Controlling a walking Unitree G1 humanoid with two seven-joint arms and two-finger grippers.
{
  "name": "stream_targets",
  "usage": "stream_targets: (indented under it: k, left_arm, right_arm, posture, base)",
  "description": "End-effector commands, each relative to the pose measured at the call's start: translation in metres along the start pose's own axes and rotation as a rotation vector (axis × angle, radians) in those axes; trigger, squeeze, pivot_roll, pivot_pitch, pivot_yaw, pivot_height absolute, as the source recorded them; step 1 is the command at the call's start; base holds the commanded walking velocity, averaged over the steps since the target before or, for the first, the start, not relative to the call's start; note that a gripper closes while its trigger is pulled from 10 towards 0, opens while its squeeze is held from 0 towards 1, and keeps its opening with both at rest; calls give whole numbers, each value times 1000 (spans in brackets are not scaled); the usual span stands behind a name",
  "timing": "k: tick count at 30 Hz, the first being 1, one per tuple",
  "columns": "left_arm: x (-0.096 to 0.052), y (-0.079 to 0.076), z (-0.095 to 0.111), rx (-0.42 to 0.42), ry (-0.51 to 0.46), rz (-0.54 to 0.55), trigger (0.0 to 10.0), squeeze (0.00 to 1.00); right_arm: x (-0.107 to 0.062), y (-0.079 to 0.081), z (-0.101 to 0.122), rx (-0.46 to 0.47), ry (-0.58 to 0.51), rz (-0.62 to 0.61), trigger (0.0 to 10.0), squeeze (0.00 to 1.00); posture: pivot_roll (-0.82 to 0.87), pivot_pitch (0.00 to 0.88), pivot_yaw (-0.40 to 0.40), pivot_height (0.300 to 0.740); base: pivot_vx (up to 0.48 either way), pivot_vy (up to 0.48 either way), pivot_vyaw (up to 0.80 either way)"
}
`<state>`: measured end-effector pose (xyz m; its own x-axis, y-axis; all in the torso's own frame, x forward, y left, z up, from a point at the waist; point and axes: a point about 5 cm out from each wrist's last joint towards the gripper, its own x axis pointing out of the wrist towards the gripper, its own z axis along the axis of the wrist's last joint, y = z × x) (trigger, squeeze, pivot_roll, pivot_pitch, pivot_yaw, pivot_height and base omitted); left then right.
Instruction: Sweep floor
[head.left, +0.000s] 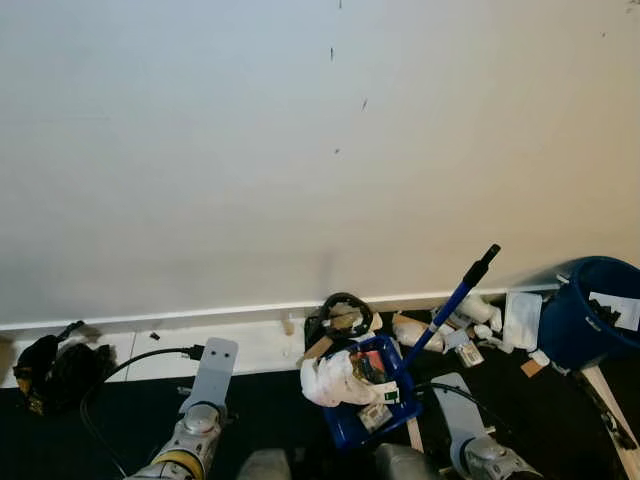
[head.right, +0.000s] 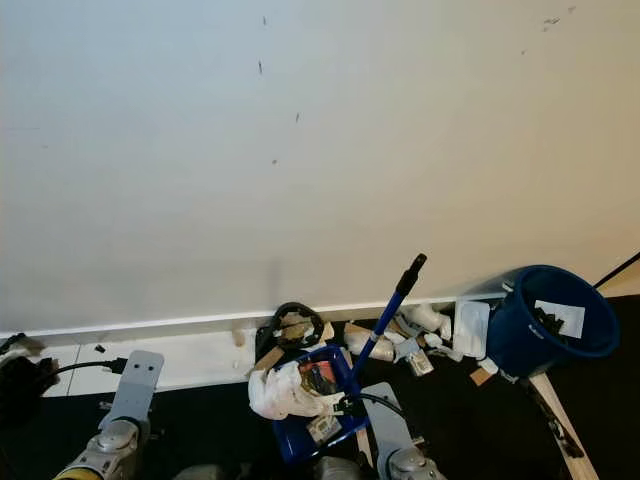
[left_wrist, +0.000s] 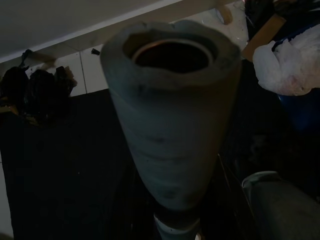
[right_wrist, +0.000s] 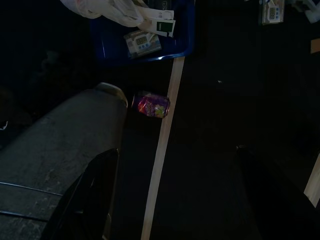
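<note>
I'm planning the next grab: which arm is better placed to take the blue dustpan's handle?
Right, probably. The blue-and-black handle slants toward the right arm, while the left arm sits farther away across the dark floor.

Head views evenly lit, sharp, wall (head.left: 300, 150) bright; wrist views v. dim, close parts blurred.

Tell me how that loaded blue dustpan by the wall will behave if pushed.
The blue dustpan looks overfilled, so the crumpled white bag would likely spill out. Its long handle leans up, so it may tip or pivot. Probably light, sliding easily.
</note>
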<state>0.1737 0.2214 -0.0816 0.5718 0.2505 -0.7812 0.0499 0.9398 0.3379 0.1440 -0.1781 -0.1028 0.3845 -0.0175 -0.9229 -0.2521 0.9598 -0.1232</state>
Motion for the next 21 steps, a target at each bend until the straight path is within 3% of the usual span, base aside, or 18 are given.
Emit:
stream_targets:
  k: [1,21]
  left_arm:
    - [-1,15,-14,59,58,43,10000,0]
    - [-2,5,-9,-7,33,57,10000,0]
  right_arm:
    - [0,-2,-5,13,11,-5,10000,0]
    - [-1,-4,-10,-20,20,-9,10000,0]
  posture:
    - [179,0,-38,740]
    - [174,0,-64,740]
  base:
    - [0,0,0]
    - [0,0,0]
